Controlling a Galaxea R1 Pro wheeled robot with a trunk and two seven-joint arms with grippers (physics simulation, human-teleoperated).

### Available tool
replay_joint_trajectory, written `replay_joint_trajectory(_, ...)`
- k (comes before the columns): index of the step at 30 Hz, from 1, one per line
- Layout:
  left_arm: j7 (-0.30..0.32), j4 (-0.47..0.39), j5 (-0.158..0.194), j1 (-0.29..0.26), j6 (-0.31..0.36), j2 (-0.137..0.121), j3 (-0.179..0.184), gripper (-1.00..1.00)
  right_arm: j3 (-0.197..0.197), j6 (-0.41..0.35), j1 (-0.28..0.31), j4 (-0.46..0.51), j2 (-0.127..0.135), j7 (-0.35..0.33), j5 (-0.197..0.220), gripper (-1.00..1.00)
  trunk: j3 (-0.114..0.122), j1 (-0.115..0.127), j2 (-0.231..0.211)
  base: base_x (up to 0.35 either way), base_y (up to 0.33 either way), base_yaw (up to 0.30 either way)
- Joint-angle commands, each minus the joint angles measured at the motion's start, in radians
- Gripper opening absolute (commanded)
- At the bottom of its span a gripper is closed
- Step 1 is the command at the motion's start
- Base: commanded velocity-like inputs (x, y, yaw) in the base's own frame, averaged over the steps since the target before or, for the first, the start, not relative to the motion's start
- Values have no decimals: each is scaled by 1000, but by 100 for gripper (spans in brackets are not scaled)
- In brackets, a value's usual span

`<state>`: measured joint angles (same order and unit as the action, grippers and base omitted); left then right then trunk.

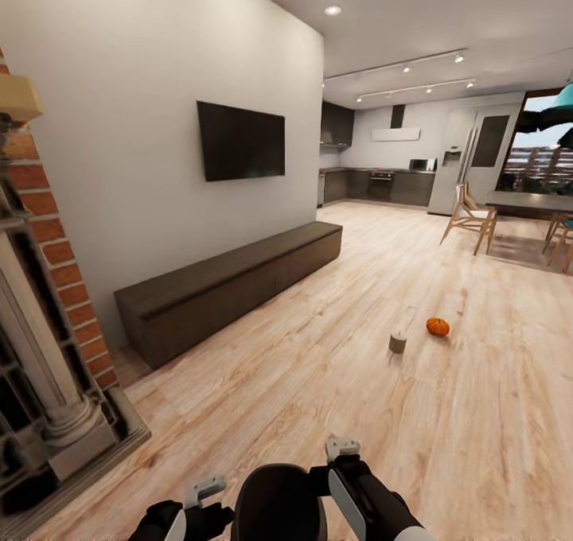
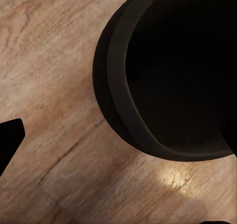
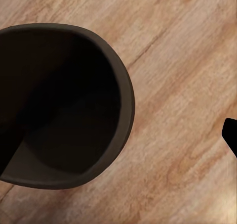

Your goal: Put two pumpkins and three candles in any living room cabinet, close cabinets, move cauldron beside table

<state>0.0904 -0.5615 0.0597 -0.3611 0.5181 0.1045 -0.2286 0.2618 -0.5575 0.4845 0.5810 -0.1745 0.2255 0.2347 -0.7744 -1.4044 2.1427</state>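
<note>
Pumpkin (image 1: 438,326) and candle (image 1: 398,341) lay loose on floor (image 1: 334,366), well apart from closed cabinet (image 1: 231,286). Cauldron (image 1: 278,501) sat between left gripper (image 1: 205,489) and right gripper (image 1: 342,447); grip on either could not be told.

Your head camera is looking forward and slightly down across the living room from standing height, taking in the plank floor (image 1: 414,414), the low cabinet (image 1: 231,286) under the wall TV (image 1: 240,141) on the left, and the kitchen far off at the back. At its bottom edge you are seeing the cauldron (image 1: 278,501) close below you, between the left end effector (image 1: 205,489) and the right end effector (image 1: 342,448). Your left wrist camera is hanging close over the cauldron (image 2: 168,75), facing down into its dark mouth. Your right wrist camera is doing likewise from the other side of the cauldron (image 3: 64,105). All three views are sharing that pot and the floor around it.
</note>
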Motion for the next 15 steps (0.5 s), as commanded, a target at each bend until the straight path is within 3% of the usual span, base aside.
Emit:
replay_joint_trajectory(1,1,0,0,0,-2,1,0,100,0,1,0,0,0,0,0,100,-3,-4,7,0,0,0)
replay_joint_trajectory(8,0,0,-4,0,-66,13,1,100,2,3,-1,-1,0,0,0,100,-25,-31,56,0,0,0)
replay_joint_trajectory(15,0,1,-4,0,-85,15,1,100,2,5,-1,-1,0,0,-1,100,-47,-58,105,0,0,0)
